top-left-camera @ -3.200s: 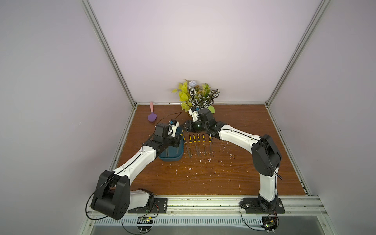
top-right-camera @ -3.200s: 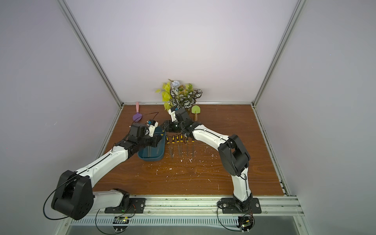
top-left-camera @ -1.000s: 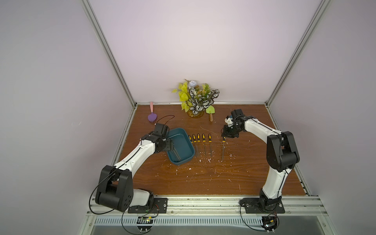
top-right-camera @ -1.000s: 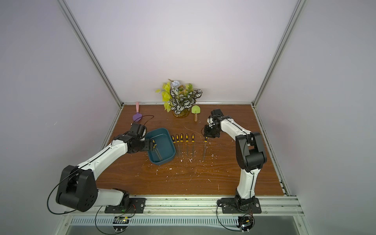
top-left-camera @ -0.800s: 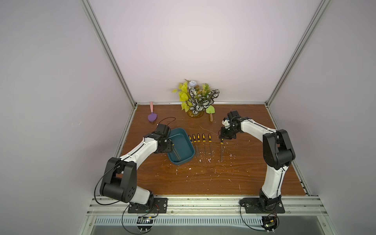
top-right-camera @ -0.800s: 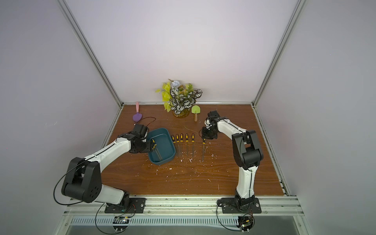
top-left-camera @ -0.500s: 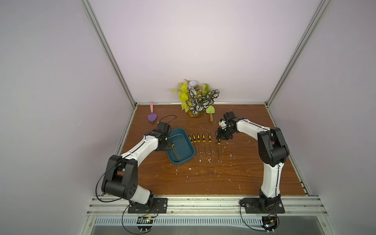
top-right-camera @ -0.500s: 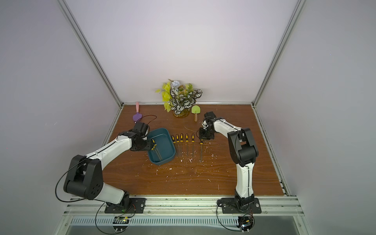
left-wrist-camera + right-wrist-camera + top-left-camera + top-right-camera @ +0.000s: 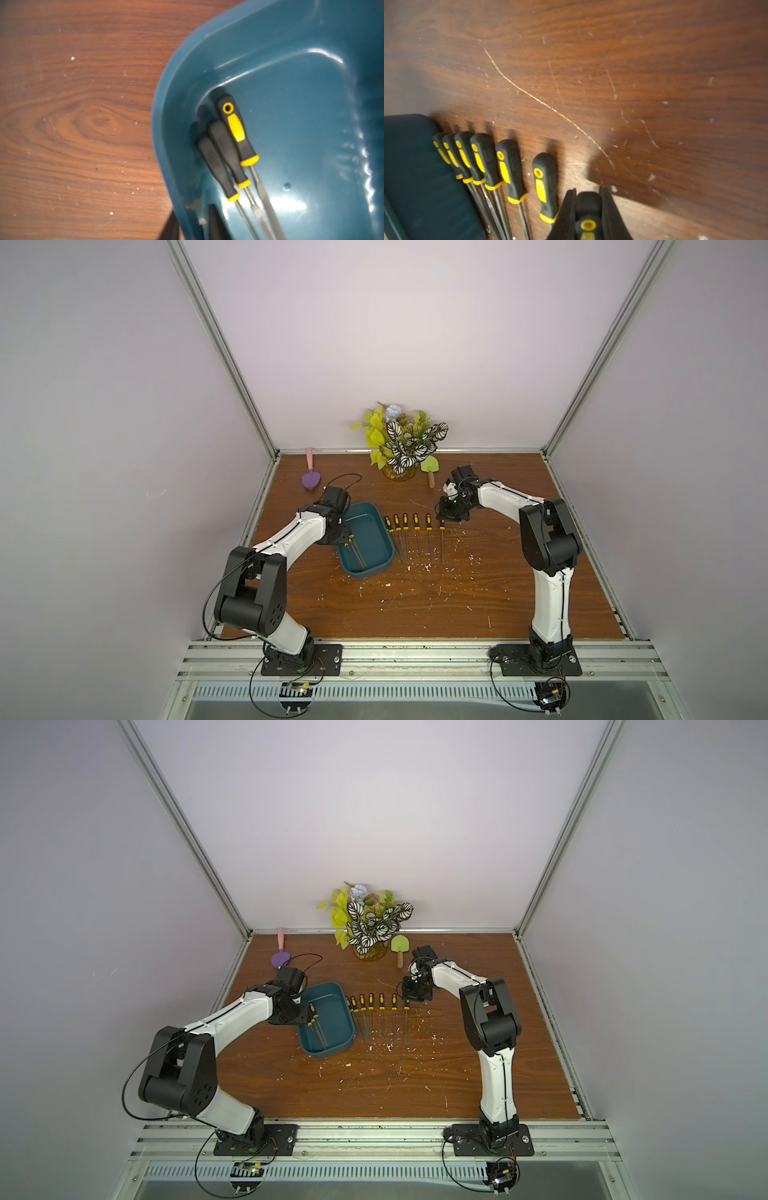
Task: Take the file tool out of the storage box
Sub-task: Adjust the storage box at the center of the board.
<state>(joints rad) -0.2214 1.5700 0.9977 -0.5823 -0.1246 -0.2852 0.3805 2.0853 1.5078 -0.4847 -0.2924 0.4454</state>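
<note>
Right fingers (image 9: 610,212) pinch a file (image 9: 588,209) by its handle, blade cut off in the wrist view; left fingers (image 9: 215,222), cropped, clamp the box (image 9: 166,116) wall, one inside, one outside. Three files (image 9: 225,149) lie inside against that wall; a row (image 9: 510,166) lines the tabletop (image 9: 633,83) beside the box, bare wood beyond. Held file sits nearer the row than a second ago.

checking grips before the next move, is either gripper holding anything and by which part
Right gripper pinches a file tool by the butt end of its handle. Left gripper straddles the storage box wall, apparently clamping it.
</note>
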